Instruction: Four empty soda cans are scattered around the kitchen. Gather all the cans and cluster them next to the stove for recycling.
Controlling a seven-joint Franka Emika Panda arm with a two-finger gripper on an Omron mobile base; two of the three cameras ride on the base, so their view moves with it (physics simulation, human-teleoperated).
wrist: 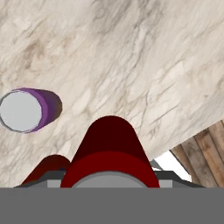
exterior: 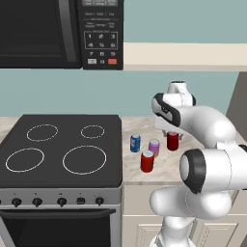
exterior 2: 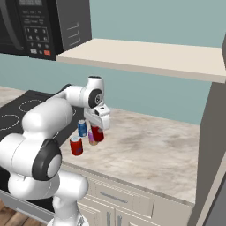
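The stove [exterior: 58, 126] with its black cooktop is on the left. On the marble counter [exterior: 132, 166] just right of it stand a blue soda can [exterior: 135, 143], a purple-pink can [exterior: 154, 146] and a red can [exterior: 147, 161]. My gripper [exterior: 172, 135] is shut on a second red can [exterior: 172, 142], held upright right of the purple one, at or just above the counter. The right base view shows the gripper [exterior 2: 98, 127] on that red can [exterior 2: 98, 134], beside the blue [exterior 2: 82, 128], purple [exterior 2: 92, 138] and front red [exterior 2: 76, 145] cans. In the hand view the held can [wrist: 109, 148] sits near the purple can [wrist: 30, 109].
A black microwave [exterior: 58, 34] hangs above the stove. A beige shelf [exterior 2: 145, 57] runs over the counter. Bare marble counter [exterior 2: 150, 150] stretches right of the cans to a tall dark panel [exterior 2: 212, 154]. The counter's front edge is close to the front red can.
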